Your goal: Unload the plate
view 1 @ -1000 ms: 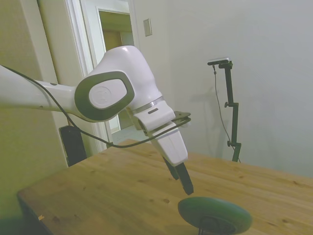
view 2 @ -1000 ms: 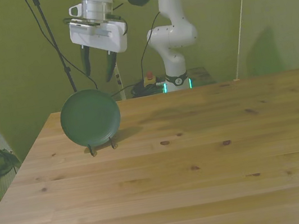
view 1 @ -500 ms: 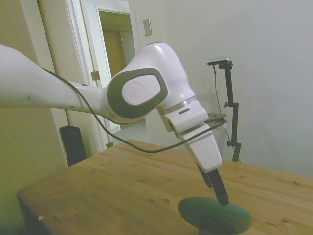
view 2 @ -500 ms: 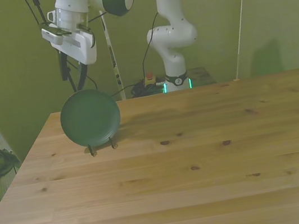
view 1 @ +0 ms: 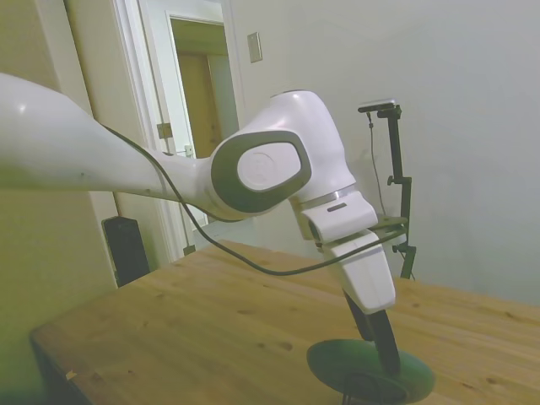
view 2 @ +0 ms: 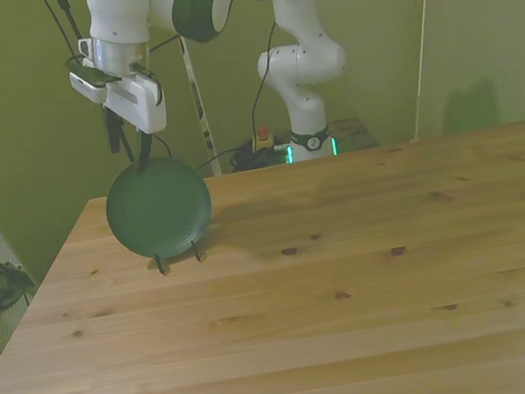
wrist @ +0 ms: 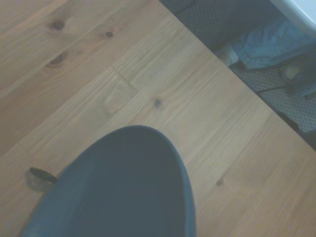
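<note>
step: approaching the rim | plate (view 2: 158,206) standing upright in rack (view 2: 179,260), table's (view 2: 358,292) 10 o'clock | gripper (view 2: 136,155) fingers spread, straddling the top edge | advice: closing squarely, lifting straight up

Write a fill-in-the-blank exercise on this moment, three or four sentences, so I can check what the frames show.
1. The plate stands on its ____ in a small black wire rack.
2. The gripper is at the plate's ____ rim.
3. The rack stands on a ____ table.
4. In the front view, the plate is on the table's ____ side.

Missing words: edge; top; wooden; left
</note>
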{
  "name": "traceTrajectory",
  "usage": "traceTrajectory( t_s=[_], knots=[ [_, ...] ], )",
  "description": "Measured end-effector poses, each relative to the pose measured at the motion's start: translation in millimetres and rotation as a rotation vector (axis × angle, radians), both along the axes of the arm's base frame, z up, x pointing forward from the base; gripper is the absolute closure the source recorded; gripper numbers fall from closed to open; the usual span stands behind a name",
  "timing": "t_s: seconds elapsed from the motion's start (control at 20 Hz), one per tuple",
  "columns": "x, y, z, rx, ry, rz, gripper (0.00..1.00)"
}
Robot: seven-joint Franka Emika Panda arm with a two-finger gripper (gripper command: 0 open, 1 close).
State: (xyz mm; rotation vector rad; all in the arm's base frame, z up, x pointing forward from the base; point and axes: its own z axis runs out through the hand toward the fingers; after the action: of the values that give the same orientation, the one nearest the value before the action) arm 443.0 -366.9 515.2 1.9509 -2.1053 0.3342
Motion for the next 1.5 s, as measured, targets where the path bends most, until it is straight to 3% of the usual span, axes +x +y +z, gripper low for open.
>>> traceTrajectory(
  t_s=[0.1, 0.15, 1.0, 1.5],
  knots=[
    [4, -1, -6, 0.002, 0.010, 0.001, 0.00],
    [4, -1, -8, 0.004, 0.014, 0.002, 1.00],
    [0, 3, -24, 0.031, 0.055, 0.013, 1.00],
    [2, 0, -22, 0.017, 0.034, 0.018, 1.00]
  ],
)
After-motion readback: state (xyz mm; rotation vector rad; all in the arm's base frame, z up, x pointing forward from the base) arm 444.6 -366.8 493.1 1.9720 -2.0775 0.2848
